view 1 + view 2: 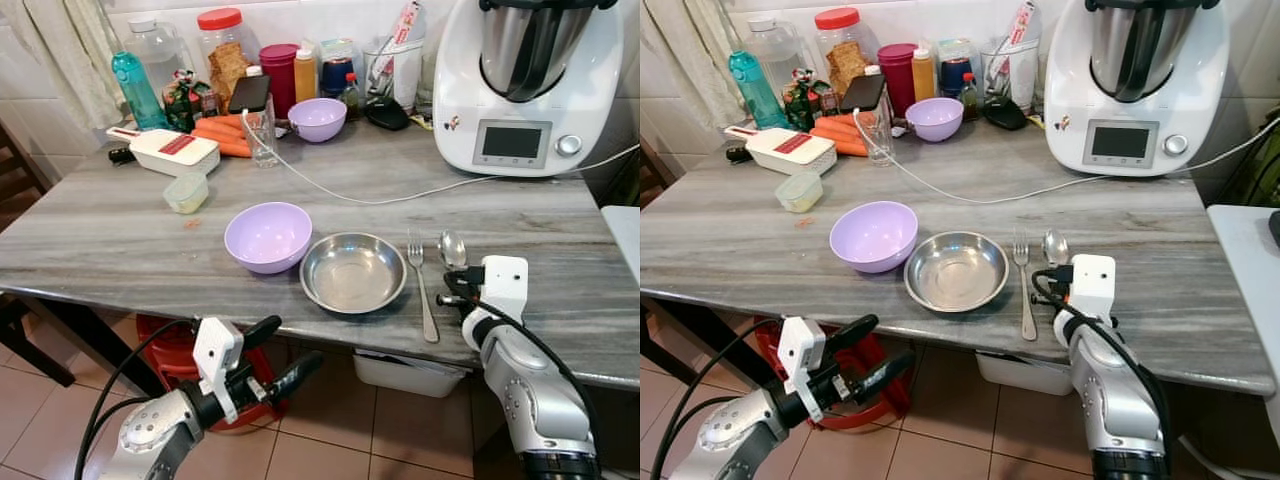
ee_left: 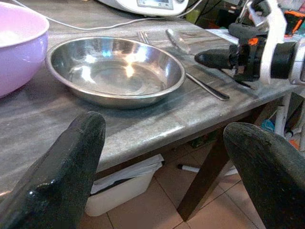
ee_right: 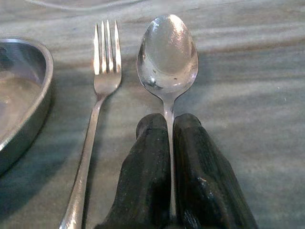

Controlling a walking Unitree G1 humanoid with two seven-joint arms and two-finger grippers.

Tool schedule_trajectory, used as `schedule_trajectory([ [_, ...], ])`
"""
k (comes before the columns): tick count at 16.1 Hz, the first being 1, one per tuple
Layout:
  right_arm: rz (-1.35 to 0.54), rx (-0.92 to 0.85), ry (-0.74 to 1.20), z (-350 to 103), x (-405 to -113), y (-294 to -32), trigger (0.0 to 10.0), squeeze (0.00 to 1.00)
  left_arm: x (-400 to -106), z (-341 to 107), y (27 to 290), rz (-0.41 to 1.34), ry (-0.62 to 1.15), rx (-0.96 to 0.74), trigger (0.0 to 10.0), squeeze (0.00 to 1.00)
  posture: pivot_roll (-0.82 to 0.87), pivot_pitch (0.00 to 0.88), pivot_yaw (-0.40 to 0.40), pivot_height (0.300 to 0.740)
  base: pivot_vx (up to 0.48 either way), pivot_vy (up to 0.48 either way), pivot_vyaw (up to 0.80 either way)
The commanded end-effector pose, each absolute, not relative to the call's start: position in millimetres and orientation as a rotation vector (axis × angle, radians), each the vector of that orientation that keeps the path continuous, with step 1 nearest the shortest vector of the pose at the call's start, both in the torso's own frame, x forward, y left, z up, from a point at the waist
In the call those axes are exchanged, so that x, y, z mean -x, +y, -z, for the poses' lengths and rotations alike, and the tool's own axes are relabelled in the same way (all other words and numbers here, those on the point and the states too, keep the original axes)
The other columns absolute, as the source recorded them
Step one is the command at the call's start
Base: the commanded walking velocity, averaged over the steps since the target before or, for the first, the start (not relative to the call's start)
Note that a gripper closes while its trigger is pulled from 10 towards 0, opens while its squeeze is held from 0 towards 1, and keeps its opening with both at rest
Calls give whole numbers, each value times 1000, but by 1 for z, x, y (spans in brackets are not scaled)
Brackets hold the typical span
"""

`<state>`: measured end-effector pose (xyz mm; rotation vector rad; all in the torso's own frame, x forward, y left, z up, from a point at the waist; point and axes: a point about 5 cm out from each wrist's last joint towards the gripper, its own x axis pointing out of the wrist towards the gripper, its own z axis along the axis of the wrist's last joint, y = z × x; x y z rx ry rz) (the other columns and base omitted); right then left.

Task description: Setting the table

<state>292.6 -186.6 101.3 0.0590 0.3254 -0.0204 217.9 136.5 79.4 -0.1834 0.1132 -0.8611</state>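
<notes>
**Spoon gripped at the worktop's front edge**

Head views: On the grey marbled worktop (image 1: 120, 230), the right claw (image 1: 452, 288) holds the handle of a spoon (image 1: 452, 248). The spoon's long axis runs front to back, with the bowl toward the rear wall and face up. A fork (image 1: 421, 280) lies just beside it, parallel, tines to the rear. Left of the fork sits a shallow steel dish (image 1: 353, 271) with nothing in it, and next to that an empty lilac bowl (image 1: 267, 236). A second lilac bowl (image 1: 317, 119) stands near the back among jars and bottles. A white kitchen machine (image 1: 527, 80) stands at the rear right. The left claw (image 1: 280, 355) hangs in front of the worktop's edge with its fingers spread wide, holding nothing.

Left wrist view: Two black fingertips (image 2: 62, 176) stand well apart, the steel dish between and beyond them. The right claw reaches in from the side at the cutlery.

Right wrist view: Both fingers (image 3: 145, 176) are pressed together on the spoon's thin handle. The bowl points away from the wrist and lies on the stone. The fork lies alongside, apart from the dish rim.
</notes>
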Motion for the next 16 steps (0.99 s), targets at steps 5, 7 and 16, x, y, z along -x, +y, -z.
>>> schedule_trajectory([
  [5, 23, -40, 354, -97, -295, -188, 10000, 384, -218, -87, 136, 887, 96, 163, 10000, 0, -102, 18, 100, 740, 0, 0, 0],
  [7, 23, -39, 356, -96, -297, -188, 10000, 875, -218, -88, 136, 897, 93, 166, 10000, 0, -101, 17, 102, 740, 0, 0, 0],
  [16, 21, -40, 351, -95, -304, -189, 10000, 1000, -218, -91, 133, 913, 95, 168, 10000, 0, -90, 12, 108, 740, 0, 0, 0],
])
